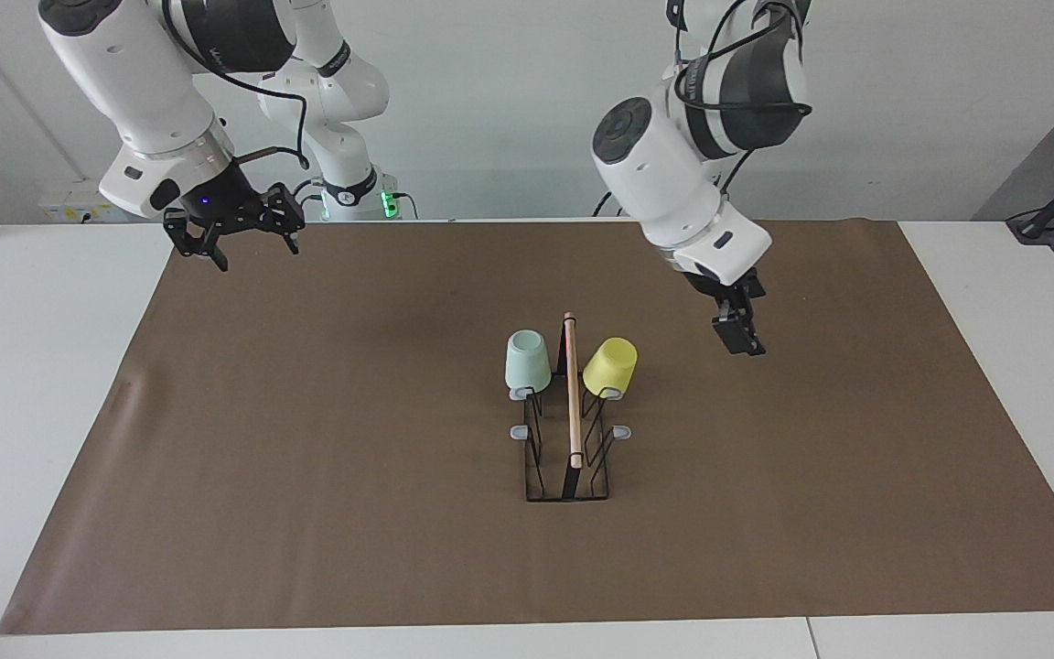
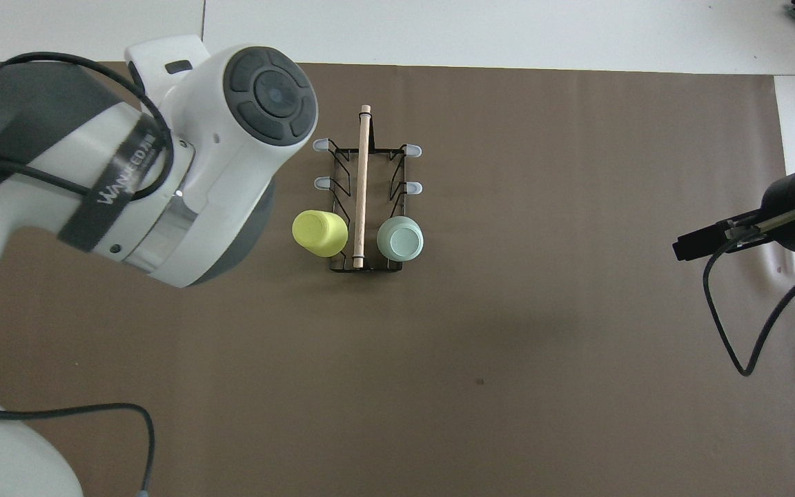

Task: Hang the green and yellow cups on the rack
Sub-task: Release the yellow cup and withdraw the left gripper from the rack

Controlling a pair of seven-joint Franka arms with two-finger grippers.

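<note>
Cups, green [image 1: 527, 361] and yellow [image 1: 609, 367], hang inverted on the rack [image 1: 569, 430]; left gripper [image 1: 739, 336] at their three o'clock, right gripper [image 1: 232, 231] at ten, both empty, jaws released.

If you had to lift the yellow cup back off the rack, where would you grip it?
Grip the yellow cup across its tapered side wall, coming from above on the left arm's side. It hangs upside down, tilted outward on a prong of the rack, base uppermost.
</note>
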